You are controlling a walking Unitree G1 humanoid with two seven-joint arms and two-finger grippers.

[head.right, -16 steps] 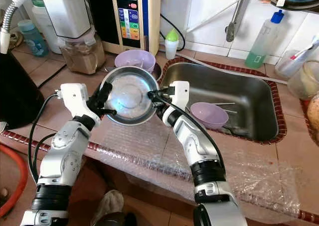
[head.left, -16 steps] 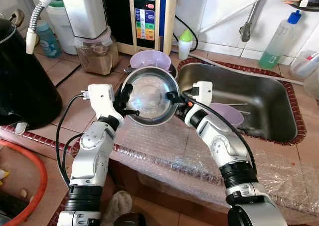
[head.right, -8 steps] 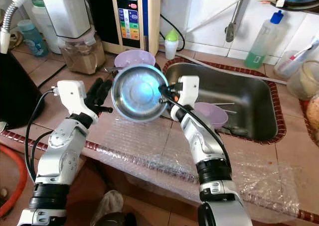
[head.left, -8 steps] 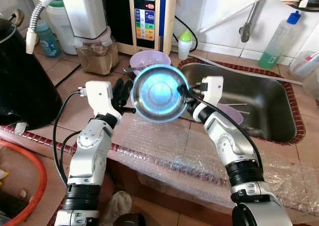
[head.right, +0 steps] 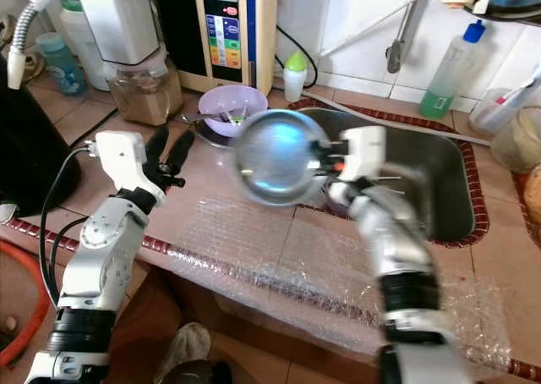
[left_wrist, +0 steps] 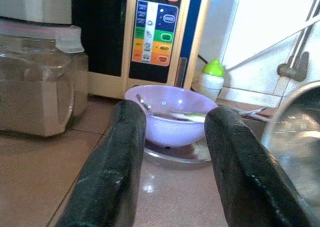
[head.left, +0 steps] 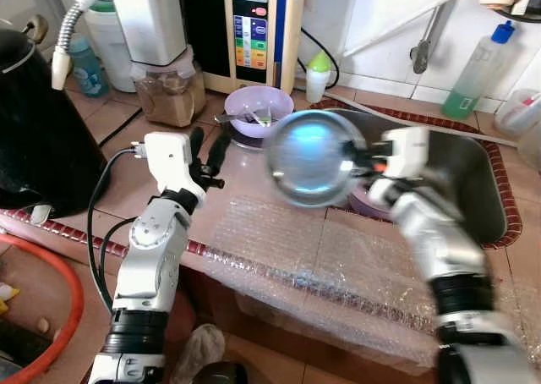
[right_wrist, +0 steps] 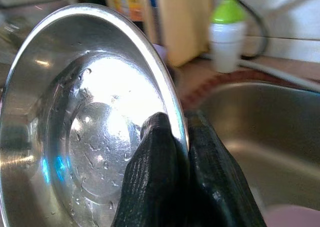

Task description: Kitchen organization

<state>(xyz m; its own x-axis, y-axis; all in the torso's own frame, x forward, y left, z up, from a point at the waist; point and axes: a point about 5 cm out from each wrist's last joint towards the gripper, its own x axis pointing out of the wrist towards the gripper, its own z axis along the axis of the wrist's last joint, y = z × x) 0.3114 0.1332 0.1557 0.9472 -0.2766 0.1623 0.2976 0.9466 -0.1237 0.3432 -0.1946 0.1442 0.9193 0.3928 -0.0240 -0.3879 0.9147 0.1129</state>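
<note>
A wet steel bowl [head.left: 311,157] hangs tilted on its side over the counter by the sink's left rim, blurred in the eye views. My right gripper [head.left: 353,156] is shut on its rim, and in the right wrist view the fingertips [right_wrist: 172,152] pinch the bowl's edge [right_wrist: 90,122]. My left gripper [head.left: 209,143] stands open above the counter, left of the bowl and apart from it. A purple bowl [left_wrist: 170,119] holding utensils sits on a steel plate beyond its fingers. A second purple bowl [head.left: 370,205] lies in the sink [head.left: 486,194], partly hidden by my right arm.
Against the back wall stand a water purifier [head.left: 254,29], a jar of brown powder [head.left: 165,88], a small green-capped bottle [head.left: 317,73] and a green soap bottle [head.left: 478,71]. A black kettle [head.left: 34,139] is at the left. Bubble wrap [head.left: 321,261] covers the counter's front edge.
My right gripper has carried the steel bowl to the right, toward the sink. My left gripper, at the bowl's rim a second ago, now stands open and apart from it.
</note>
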